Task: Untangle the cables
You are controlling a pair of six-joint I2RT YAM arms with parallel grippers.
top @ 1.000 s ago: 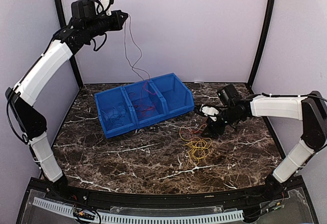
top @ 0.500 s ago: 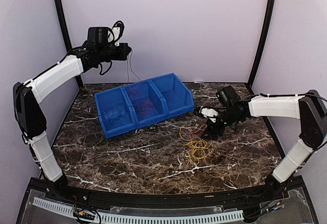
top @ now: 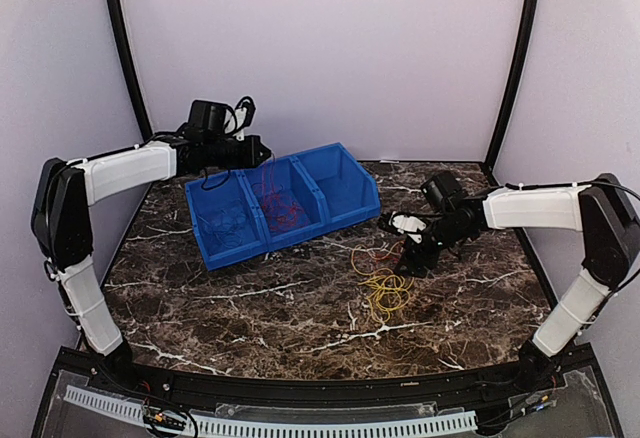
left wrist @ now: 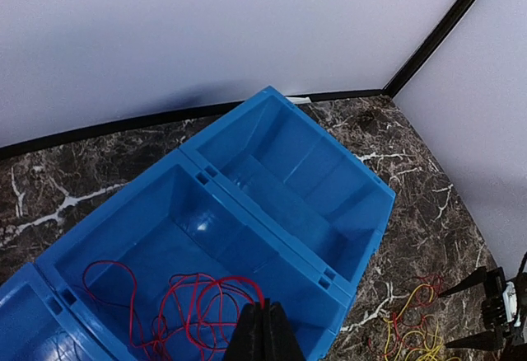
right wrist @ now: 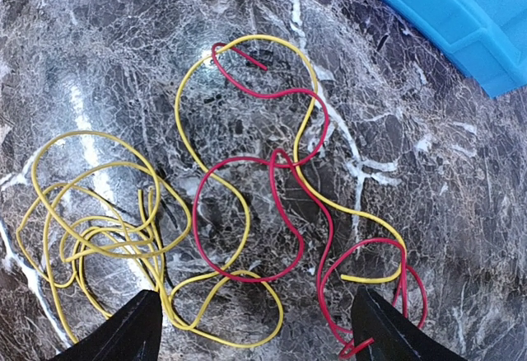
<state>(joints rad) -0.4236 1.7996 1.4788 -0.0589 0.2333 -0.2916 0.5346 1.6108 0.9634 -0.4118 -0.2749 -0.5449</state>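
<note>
With our left gripper [left wrist: 262,328] clenched on the red cable [left wrist: 216,278], we'd best release low in the middle compartment [left wrist: 189,221], then our splayed right gripper [right wrist: 255,295] takes one mid-frame red strand [right wrist: 235,161].

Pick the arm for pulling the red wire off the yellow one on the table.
Right. The right gripper hangs open directly over the tangled thin red and yellow wires. The left gripper is across at the blue plastic bin, jaws shut on a red wire there.
</note>
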